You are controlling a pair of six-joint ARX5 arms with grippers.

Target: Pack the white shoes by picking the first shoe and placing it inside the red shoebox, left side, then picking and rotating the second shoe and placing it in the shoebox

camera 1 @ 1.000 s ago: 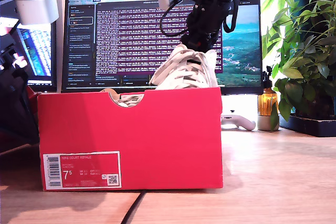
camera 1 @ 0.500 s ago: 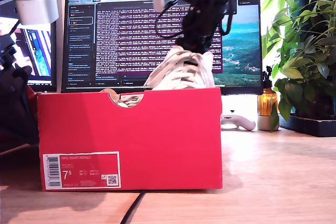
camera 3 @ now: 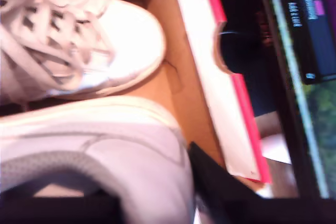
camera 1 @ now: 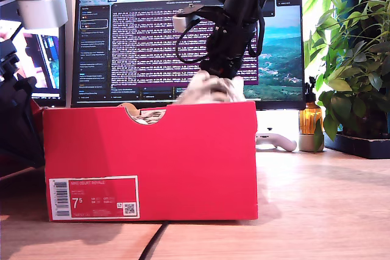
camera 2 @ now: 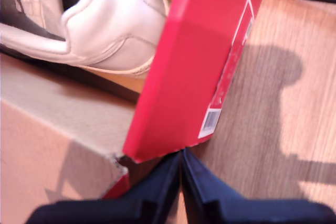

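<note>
The red shoebox (camera 1: 183, 150) stands in the middle of the exterior view, label side facing the camera. One white shoe (camera 3: 105, 51) lies inside it, its laces showing through the notch (camera 1: 149, 115). My second gripper (camera 1: 217, 70) is shut on the other white shoe (camera 1: 210, 92) and holds it partly below the box's rim. That held shoe (camera 3: 94, 156) hangs beside the lying shoe's toe. My first gripper (camera 2: 181, 163) is shut on nothing, just outside the box's labelled corner (camera 2: 194, 66). Its arm (camera 1: 15, 120) is at the exterior view's left.
A large monitor (camera 1: 140, 41) stands behind the box, a second screen (camera 1: 42, 47) at the exterior view's left. At the exterior view's right are a leafy plant (camera 1: 353, 59), an amber bottle (camera 1: 311, 123) and a white controller (camera 1: 277, 141). A black cable (camera 1: 152, 245) runs under the box.
My second gripper has come down and shifted toward the exterior view's left. The held shoe has sunk deeper into the box, with less of it above the rim.
</note>
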